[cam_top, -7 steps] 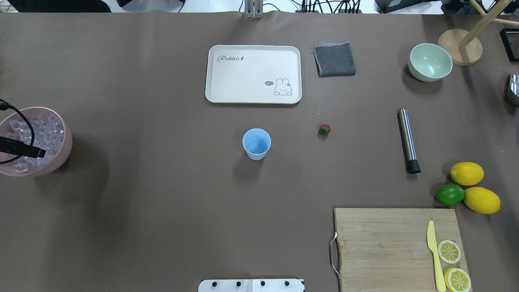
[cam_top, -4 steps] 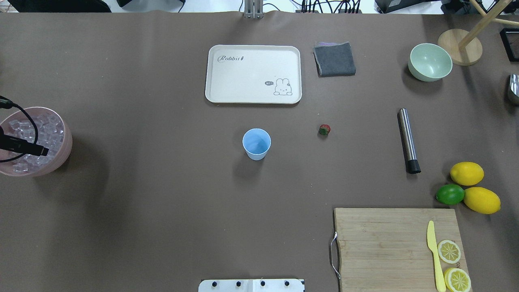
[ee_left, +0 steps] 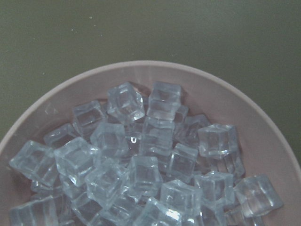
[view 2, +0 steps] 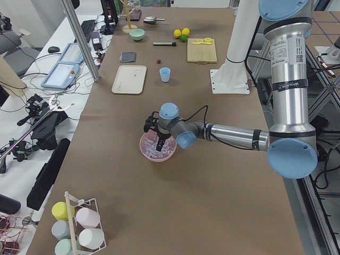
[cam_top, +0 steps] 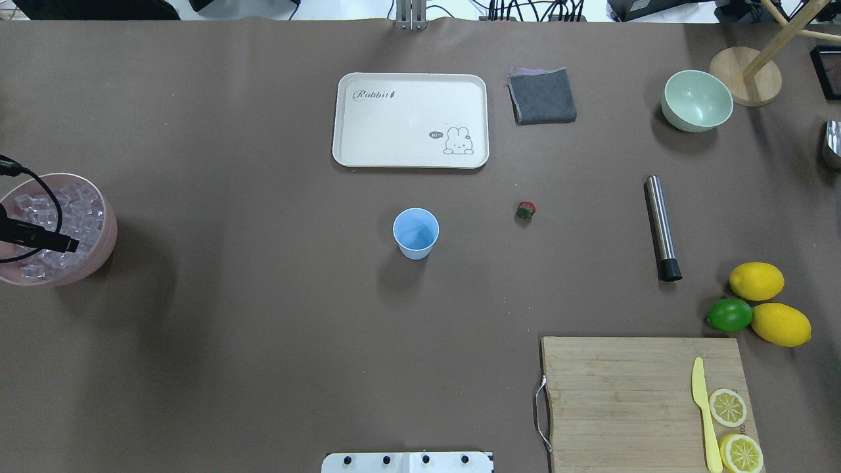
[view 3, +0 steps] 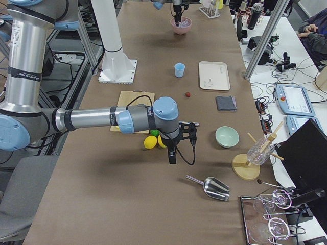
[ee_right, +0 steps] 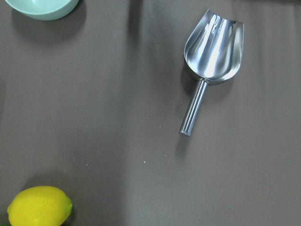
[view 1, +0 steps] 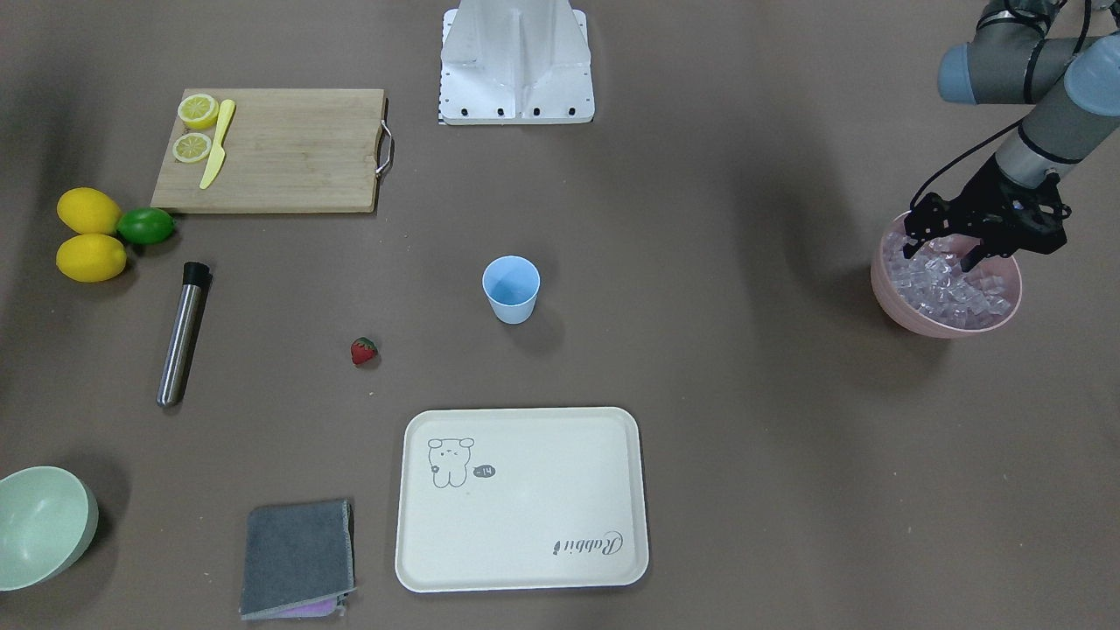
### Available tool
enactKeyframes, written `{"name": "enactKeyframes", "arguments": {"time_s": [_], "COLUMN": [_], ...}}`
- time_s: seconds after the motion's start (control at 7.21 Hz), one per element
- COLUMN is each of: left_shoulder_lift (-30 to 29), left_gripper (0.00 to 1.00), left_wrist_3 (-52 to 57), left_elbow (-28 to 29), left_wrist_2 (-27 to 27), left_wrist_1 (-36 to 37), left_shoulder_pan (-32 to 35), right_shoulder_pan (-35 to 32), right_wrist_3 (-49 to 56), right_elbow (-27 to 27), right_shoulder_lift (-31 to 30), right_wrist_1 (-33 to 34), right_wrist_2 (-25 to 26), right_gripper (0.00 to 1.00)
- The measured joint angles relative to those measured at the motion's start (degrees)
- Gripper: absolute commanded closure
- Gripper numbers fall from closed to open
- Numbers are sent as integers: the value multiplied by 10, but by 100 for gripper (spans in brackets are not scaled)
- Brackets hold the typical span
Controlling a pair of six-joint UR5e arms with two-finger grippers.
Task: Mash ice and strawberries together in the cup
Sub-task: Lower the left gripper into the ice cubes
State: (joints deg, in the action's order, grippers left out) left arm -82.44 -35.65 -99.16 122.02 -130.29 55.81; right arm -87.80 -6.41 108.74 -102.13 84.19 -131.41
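Observation:
The ice (ee_left: 155,141) is a heap of clear cubes in a pink bowl (view 1: 910,311) at the table's left end. My left gripper (view 1: 941,254) is open, its fingertips down among the top cubes; only a part of it shows in the overhead view (cam_top: 39,240). The light-blue cup (cam_top: 416,233) stands upright at mid-table. The strawberry (cam_top: 525,210) lies to the right of the cup. My right gripper (view 3: 171,155) hangs over the table near the lemons, and it is open.
A steel muddler (cam_top: 659,226) lies right of the strawberry. Lemons (cam_top: 757,281), a lime (cam_top: 729,315) and a cutting board (cam_top: 624,394) are front right. A tray (cam_top: 410,119), grey cloth (cam_top: 542,96) and green bowl (cam_top: 696,100) are behind. A metal scoop (ee_right: 214,47) lies below my right wrist.
My left gripper has shifted slightly over the pink bowl. Nothing else on the table has moved.

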Motion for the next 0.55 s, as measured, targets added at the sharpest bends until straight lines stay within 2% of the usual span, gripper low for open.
{"name": "enactKeyframes", "arguments": {"time_s": [0.55], "left_shoulder_lift": [-5], "left_gripper": [10], "left_wrist_3": [0], "left_elbow": [9], "left_wrist_2": [0], "left_wrist_1": [0], "left_shoulder_pan": [0], "right_shoulder_pan": [0], "right_wrist_3": [0], "right_elbow": [-3], "right_shoulder_lift": [0], "right_wrist_1": [0], "right_wrist_2": [0], "right_gripper": [0]}}
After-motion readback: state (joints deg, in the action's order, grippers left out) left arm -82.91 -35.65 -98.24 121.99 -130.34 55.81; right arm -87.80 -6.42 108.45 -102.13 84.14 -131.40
